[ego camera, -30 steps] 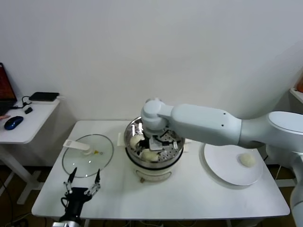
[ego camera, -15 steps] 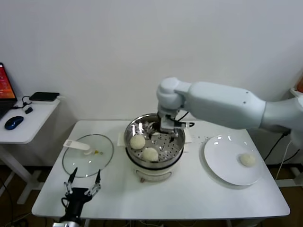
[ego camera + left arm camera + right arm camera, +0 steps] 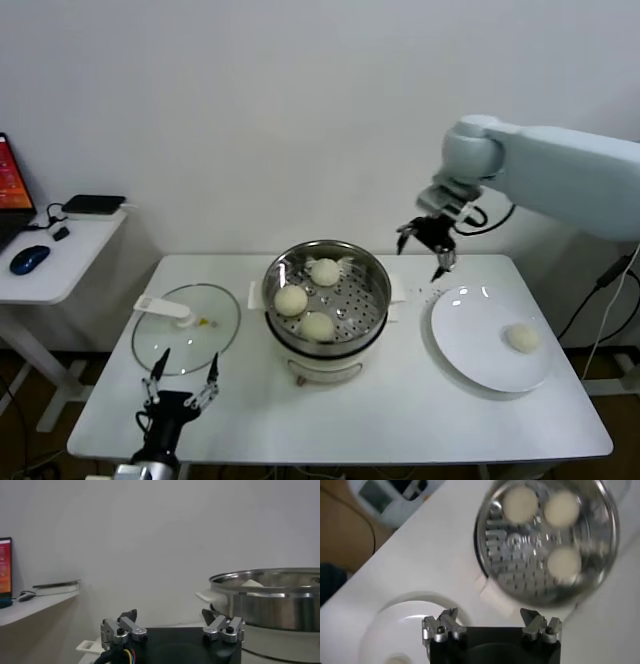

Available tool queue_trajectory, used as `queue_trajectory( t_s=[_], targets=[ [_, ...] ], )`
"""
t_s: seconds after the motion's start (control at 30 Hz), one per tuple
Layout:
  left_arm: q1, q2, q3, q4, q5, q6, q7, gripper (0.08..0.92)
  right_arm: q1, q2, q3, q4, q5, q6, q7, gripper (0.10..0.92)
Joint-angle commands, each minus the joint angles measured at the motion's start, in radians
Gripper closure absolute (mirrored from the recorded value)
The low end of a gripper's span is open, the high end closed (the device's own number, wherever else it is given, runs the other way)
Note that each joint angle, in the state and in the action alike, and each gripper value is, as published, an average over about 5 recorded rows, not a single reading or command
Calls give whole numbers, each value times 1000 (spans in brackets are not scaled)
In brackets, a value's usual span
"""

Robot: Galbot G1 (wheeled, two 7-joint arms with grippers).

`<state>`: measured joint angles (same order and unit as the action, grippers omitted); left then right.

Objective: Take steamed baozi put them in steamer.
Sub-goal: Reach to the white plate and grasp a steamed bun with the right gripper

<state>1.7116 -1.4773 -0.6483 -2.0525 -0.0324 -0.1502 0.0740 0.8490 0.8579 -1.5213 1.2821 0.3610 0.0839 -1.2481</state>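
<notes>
The left gripper [image 3: 181,381] is held up above the tabletop's front left corner, fingers spread, empty. Three baozi [image 3: 291,300] lie in the steamer [image 3: 372,272] at mid-table. The right gripper [image 3: 430,248] hangs raised between steamer and plate [image 3: 470,345], fingers spread, empty; the fourth baozi [image 3: 521,338] lies on the plate, rightward.

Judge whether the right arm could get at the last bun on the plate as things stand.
Probably yes: the open right gripper hangs just beside the plate, and nothing covers the bun.
</notes>
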Motion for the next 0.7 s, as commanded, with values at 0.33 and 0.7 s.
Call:
queue_trajectory(
  t_s=[0.33,0.7],
  targets=[
    [-18,4,3,-2,8,1,0,177,-403,-310,262,-287,-188,-200,48,203],
    [-15,3,-2,-3,11,5,1,177,-725,-274,571,-355,-491,-37,43,203]
  ],
)
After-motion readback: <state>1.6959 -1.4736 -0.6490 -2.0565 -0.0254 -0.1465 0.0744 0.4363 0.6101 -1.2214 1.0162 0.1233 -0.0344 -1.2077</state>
